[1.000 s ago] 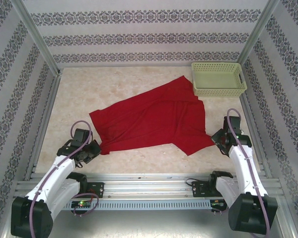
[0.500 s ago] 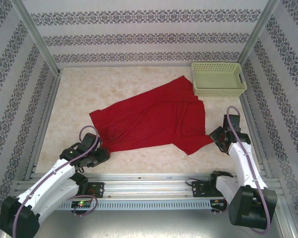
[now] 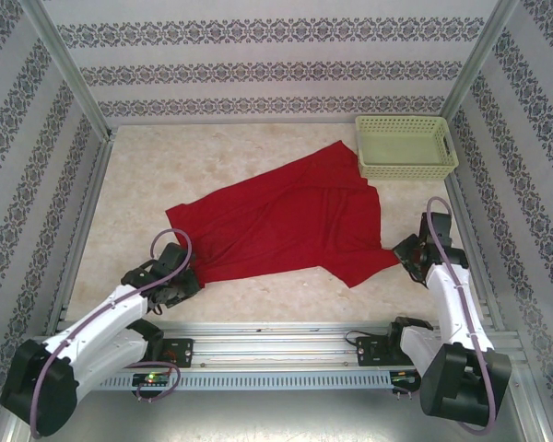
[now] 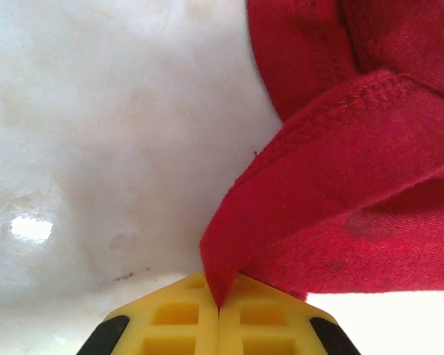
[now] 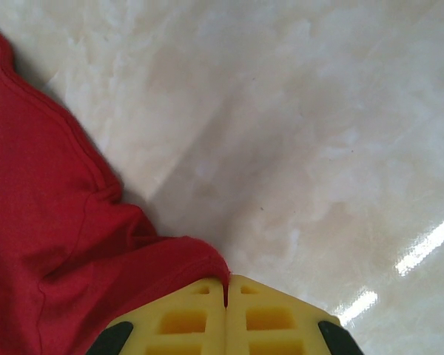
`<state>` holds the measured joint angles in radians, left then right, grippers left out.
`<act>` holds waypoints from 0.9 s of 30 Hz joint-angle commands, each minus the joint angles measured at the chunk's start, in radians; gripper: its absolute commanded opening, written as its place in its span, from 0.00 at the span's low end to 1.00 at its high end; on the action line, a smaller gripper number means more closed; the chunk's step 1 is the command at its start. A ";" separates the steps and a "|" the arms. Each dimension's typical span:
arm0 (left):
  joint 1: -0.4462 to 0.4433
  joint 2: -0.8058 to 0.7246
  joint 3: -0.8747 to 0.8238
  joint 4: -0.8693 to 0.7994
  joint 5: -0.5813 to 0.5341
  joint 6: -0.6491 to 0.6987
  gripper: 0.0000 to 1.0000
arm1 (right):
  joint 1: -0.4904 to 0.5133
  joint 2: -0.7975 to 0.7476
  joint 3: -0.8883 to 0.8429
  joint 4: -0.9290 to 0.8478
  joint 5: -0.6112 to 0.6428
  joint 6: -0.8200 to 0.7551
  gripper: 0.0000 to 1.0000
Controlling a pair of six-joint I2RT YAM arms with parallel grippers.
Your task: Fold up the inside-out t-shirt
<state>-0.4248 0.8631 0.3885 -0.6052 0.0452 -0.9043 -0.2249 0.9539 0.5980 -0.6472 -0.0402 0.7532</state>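
The left gripper (image 4: 218, 307) has its yellow fingers pinched tight on a stitched hem of the plain bright red soft cloth t-shirt (image 3: 286, 221), with a fold rising from between them. The right gripper (image 5: 226, 292) is clamped the same way on a rolled edge at the shirt's near right corner. The shirt lies spread and creased on the pale marbled table (image 3: 138, 175) -- a long slanted shape running from the near left, by the left gripper, to the far right. Its far tip reaches the near left corner of the pale green plastic lattice basket (image 3: 405, 170); the basket's lattice floor is in plain sight -- no cloth lies inside it.
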 commanded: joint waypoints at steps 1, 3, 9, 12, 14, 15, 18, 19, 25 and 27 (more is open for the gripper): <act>-0.017 -0.081 0.109 -0.119 -0.030 0.049 0.00 | -0.014 0.013 0.062 -0.010 -0.013 -0.024 0.00; -0.026 -0.106 0.213 -0.189 -0.009 0.098 0.00 | -0.015 0.021 0.086 -0.018 -0.012 -0.028 0.00; -0.126 -0.042 0.354 -0.335 -0.058 0.151 0.00 | -0.017 0.029 0.126 -0.034 -0.013 -0.031 0.00; -0.256 0.000 0.333 -0.364 -0.157 0.091 0.00 | -0.022 0.026 0.126 -0.042 -0.007 -0.033 0.00; -0.370 0.033 0.328 -0.389 -0.252 0.046 0.00 | -0.036 0.030 0.123 -0.036 -0.018 -0.034 0.00; -0.411 0.048 0.318 -0.400 -0.283 0.014 0.00 | -0.044 0.035 0.123 -0.030 -0.029 -0.034 0.00; -0.490 0.056 0.260 -0.384 -0.309 -0.044 0.00 | -0.061 0.055 0.135 -0.023 -0.041 -0.038 0.00; -0.517 0.045 0.233 -0.365 -0.305 -0.056 0.00 | -0.067 0.060 0.140 -0.022 -0.041 -0.041 0.00; -0.614 -0.041 0.097 -0.285 -0.236 -0.093 0.00 | -0.128 0.085 0.146 -0.014 -0.068 -0.062 0.00; -0.633 -0.057 0.065 -0.235 -0.189 -0.081 0.00 | -0.146 0.082 0.143 -0.010 -0.078 -0.069 0.00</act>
<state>-1.0283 0.8295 0.4816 -0.8978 -0.1833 -0.9558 -0.3470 1.0359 0.7189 -0.6613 -0.1009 0.7101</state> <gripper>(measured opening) 0.047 0.043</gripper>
